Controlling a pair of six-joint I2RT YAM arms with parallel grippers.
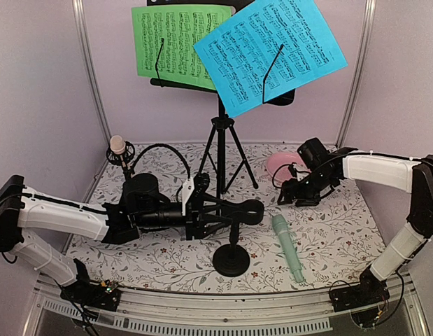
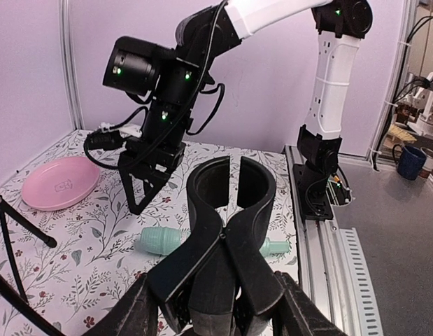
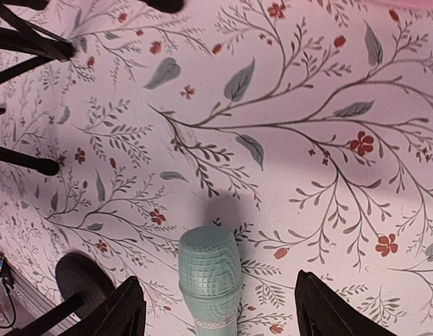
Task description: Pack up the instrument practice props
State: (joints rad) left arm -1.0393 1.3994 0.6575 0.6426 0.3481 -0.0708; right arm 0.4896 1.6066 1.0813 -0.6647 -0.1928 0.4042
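Note:
My left gripper (image 1: pixel 206 212) is shut on the black clip (image 1: pixel 245 211) of a small mic support with a round base (image 1: pixel 231 260). In the left wrist view the clip (image 2: pixel 230 203) sits pinched between my fingers (image 2: pixel 129 308). A mint-green microphone (image 1: pixel 288 247) lies on the floral cloth. My right gripper (image 1: pixel 298 194) hangs open above its head (image 3: pixel 209 269) without touching it. A pale-pink microphone (image 1: pixel 118 145) stands in a black mount at the back left. Green (image 1: pixel 173 42) and blue (image 1: pixel 268 49) sheet-music pages rest on the black music desk with its tripod (image 1: pixel 222 150).
A round pink dish (image 1: pixel 280 165) lies at the back right, under the right arm, and also shows in the left wrist view (image 2: pixel 59 183). A black cable (image 1: pixel 160 148) loops over my left gripper. Tripod legs (image 3: pixel 27 42) spread across the middle. Walls close in on three sides.

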